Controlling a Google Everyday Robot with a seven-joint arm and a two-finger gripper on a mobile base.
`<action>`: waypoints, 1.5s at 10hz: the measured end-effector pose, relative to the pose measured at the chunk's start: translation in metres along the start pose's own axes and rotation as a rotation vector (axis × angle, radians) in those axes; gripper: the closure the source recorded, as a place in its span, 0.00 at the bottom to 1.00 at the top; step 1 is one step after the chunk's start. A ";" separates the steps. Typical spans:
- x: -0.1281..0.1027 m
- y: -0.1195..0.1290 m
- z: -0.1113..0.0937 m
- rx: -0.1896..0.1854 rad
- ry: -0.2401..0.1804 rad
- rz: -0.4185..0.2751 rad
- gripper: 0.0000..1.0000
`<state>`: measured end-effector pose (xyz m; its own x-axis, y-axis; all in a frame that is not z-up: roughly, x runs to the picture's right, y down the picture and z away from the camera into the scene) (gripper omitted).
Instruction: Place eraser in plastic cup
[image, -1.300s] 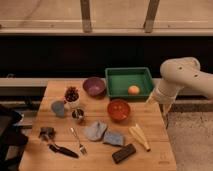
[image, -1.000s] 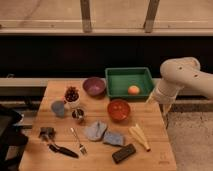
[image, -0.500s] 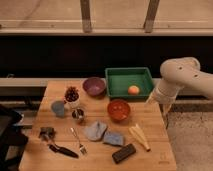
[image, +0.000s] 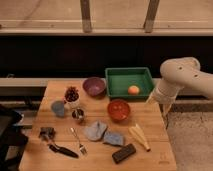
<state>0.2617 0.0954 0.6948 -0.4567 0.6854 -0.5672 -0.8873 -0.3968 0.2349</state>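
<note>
One eraser lies apart from gripper fingers at table's right edge.

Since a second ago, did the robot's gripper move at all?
No. The gripper hangs in the same spot as before, just off the right front corner of the green tray, by the right edge of the table.

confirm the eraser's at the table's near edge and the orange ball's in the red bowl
No: the camera view shows the orange ball in the green tray, not the red bowl. The eraser is at the near edge. The tool hangs beside the table's right edge.
</note>
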 end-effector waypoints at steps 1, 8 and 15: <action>0.000 0.000 0.000 0.000 0.000 0.000 0.35; 0.000 0.000 0.000 0.000 0.000 0.000 0.35; 0.013 0.041 0.023 0.025 0.071 -0.095 0.35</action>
<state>0.2181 0.1021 0.7151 -0.3656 0.6739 -0.6420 -0.9281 -0.3161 0.1967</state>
